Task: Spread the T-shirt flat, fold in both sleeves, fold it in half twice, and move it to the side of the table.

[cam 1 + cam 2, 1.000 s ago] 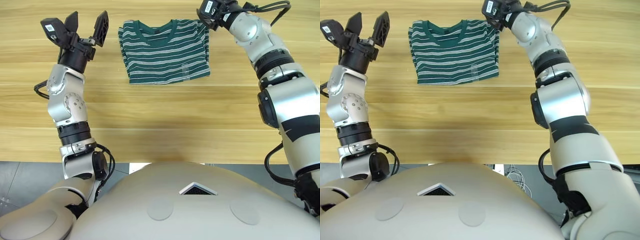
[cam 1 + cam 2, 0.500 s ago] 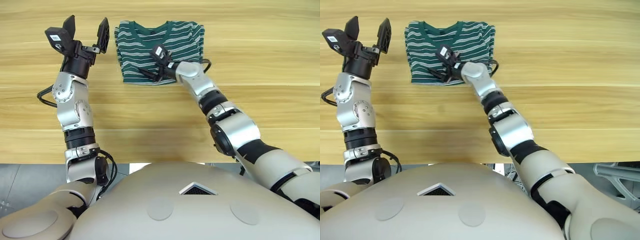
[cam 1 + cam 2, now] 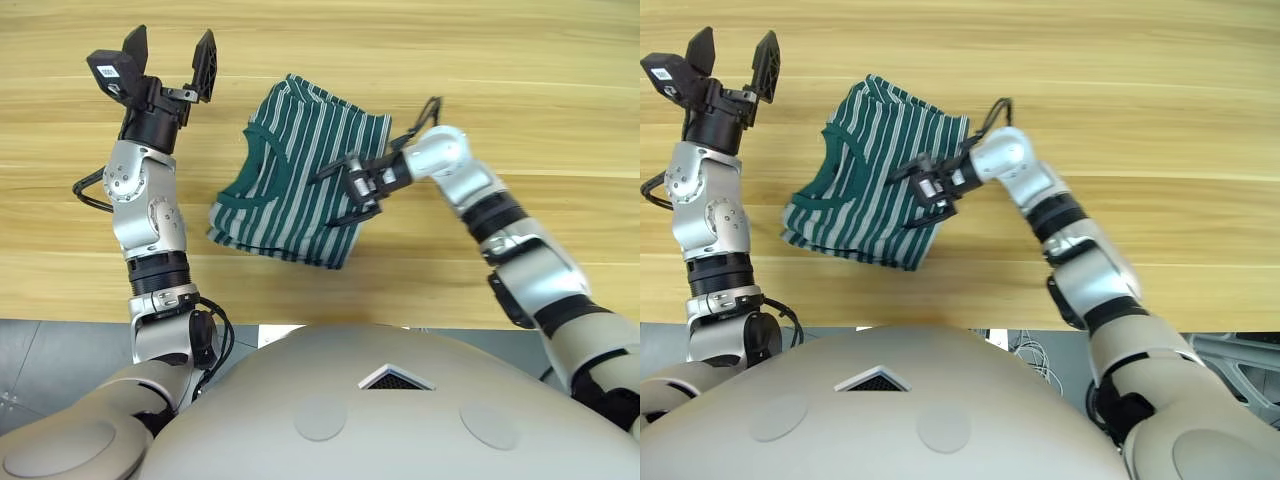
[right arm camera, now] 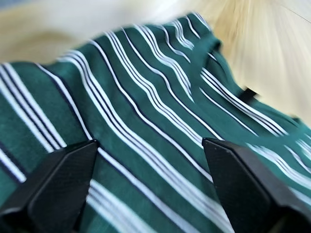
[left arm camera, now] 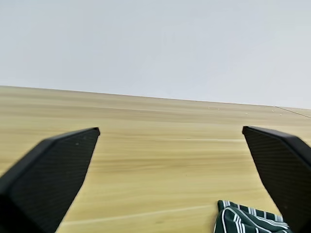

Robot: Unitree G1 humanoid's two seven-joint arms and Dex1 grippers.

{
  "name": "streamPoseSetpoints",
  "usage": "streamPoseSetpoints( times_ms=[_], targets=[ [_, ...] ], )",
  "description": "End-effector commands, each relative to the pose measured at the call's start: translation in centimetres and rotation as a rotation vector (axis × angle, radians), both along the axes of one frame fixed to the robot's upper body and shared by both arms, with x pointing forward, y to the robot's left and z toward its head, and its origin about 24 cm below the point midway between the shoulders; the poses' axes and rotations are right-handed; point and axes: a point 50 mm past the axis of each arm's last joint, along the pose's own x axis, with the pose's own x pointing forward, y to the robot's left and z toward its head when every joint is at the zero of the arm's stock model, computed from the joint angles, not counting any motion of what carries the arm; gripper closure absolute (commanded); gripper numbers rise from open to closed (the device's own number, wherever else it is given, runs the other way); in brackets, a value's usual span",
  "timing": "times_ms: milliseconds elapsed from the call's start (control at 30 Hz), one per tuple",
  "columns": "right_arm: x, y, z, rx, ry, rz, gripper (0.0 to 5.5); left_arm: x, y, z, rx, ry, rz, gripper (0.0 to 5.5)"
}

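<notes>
The folded green-and-white striped T-shirt (image 3: 290, 180) lies turned at an angle on the wooden table (image 3: 540, 70), close to the near edge. My right gripper (image 3: 346, 194) is open and low over the shirt's right edge, both fingers over the shirt inside that edge. In the right wrist view the striped cloth (image 4: 146, 111) lies under the open gripper (image 4: 149, 143). My left gripper (image 3: 172, 42) is open and empty, held up to the left of the shirt's far corner. In the left wrist view a shirt corner (image 5: 248, 221) shows beside the open gripper (image 5: 171, 130).
Bare wood stretches across the far half and the right side of the table. The table's near edge (image 3: 420, 326) runs just below the shirt. A pale wall (image 5: 155, 43) stands beyond the far edge.
The shirt has slid from the far middle toward the near edge and turned at an angle. My right gripper swept down with it. The left arm has barely moved.
</notes>
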Motion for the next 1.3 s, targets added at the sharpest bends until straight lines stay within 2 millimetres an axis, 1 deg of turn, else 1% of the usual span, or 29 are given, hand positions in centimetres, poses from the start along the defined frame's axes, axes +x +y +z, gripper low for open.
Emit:
streamPoseSetpoints(
  times_ms=[33,67,133,167,200,233,267,300,367,400,433,467,533,600,667,733,767,800,833,867,900,1033,1200,1233,1267,1300],
  targets=[
    [0.4,-2.0,4.0,0.169,-0.098,-0.109,1.51,0.8,-2.3,1.4,0.109,-0.055,-0.102,0.12],
    [-0.4,-1.9,4.2,0.221,-0.055,-0.105,1.51,0.7,-2.7,1.5,0.136,-0.061,-0.126,0.12],
    [-2.3,-3.4,4.5,0.288,0.049,-0.101,1.51,-0.3,-3.3,1.4,0.351,-0.110,-0.205,0.12],
    [-3.0,-4.6,4.3,0.277,0.063,-0.116,1.51,-1.4,-2.9,1.2,0.465,-0.134,-0.272,0.12],
    [-3.7,-5.9,4.0,0.245,0.074,-0.125,1.51,-2.7,-2.0,0.7,0.578,-0.132,-0.364,0.12],
    [-4.3,-7.3,3.6,0.202,0.092,-0.134,1.51,-4.1,-0.8,0.2,0.674,-0.112,-0.451,0.12],
    [-4.7,-8.7,3.0,0.137,0.100,-0.152,1.51,-5.4,0.9,-0.4,0.799,-0.062,-0.522,0.12],
    [-5.3,-10.1,2.0,0.048,0.118,-0.162,1.51,-6.8,3.1,-0.9,0.892,0.037,-0.607,0.12],
    [-6.4,-11.9,0.6,-0.092,0.132,-0.168,1.51,-8.7,6.8,-0.6,1.002,0.185,-0.690,0.12],
    [-6.6,-12.2,0.3,-0.124,0.123,-0.163,1.51,-9.4,8.1,-0.2,1.037,0.242,-0.692,0.12],
    [-6.4,-11.9,0.1,-0.123,0.094,-0.162,1.51,-10.2,9.2,0.1,1.079,0.300,-0.701,0.12],
    [-6.2,-11.4,-0.1,-0.118,0.063,-0.162,1.51,-10.6,9.8,0.4,1.110,0.328,-0.707,0.12],
    [-6.0,-10.3,-0.6,-0.099,0.002,-0.158,1.51,-11.1,8.9,0.2,1.158,0.327,-0.776,0.12],
    [-5.8,-9.0,-1.0,-0.078,-0.049,-0.146,1.51,-11.4,7.2,-1.4,1.196,0.321,-0.875,0.12],
    [-5.8,-7.9,-1.4,-0.062,-0.064,-0.125,1.51,-11.6,5.7,-2.9,1.206,0.295,-0.943,0.12],
    [-6.1,-7.0,-1.5,-0.034,-0.063,-0.106,1.51,-11.3,3.9,-3.6,1.181,0.182,-0.962,0.12],
    [-6.2,-6.7,-1.5,-0.024,-0.064,-0.102,1.72,-11.3,3.1,-3.8,1.161,0.140,-0.975,0.10],
    [-6.2,-6.5,-1.5,-0.017,-0.069,-0.100,1.84,-11.5,2.4,-4.1,1.157,0.110,-0.996,0.29],
    [-6.3,-6.3,-1.5,-0.009,-0.077,-0.098,1.99,-11.7,2.0,-4.4,1.163,0.092,-1.022,0.37],
    [-6.3,-6.1,-1.4,-0.003,-0.084,-0.097,2.25,-11.7,1.8,-4.6,1.168,0.078,-1.031,0.61],
    [-6.3,-5.9,-1.3,0.004,-0.090,-0.096,2.37,-11.6,1.7,-4.7,1.176,0.063,-1.029,0.70],
    [-6.7,-5.4,-1.2,0.018,-0.105,-0.089,3.07,-11.3,2.0,-4.8,1.193,0.027,-1.020,1.34],
    [-6.5,-4.7,-1.1,0.027,-0.132,-0.096,3.92,-11.0,1.2,-5.2,1.177,-0.012,-1.040,2.13],
    [-6.5,-4.7,-1.2,0.028,-0.134,-0.096,4.00,-11.1,1.1,-5.5,1.168,-0.014,-1.047,2.19],
    [-6.5,-4.6,-1.2,0.028,-0.135,-0.096,4.23,-11.1,0.9,-5.6,1.159,-0.014,-1.055,2.43],
    [-6.4,-4.6,-1.2,0.029,-0.136,-0.097,4.30,-11.2,0.8,-5.8,1.152,-0.014,-1.062,2.49]
  ],
)
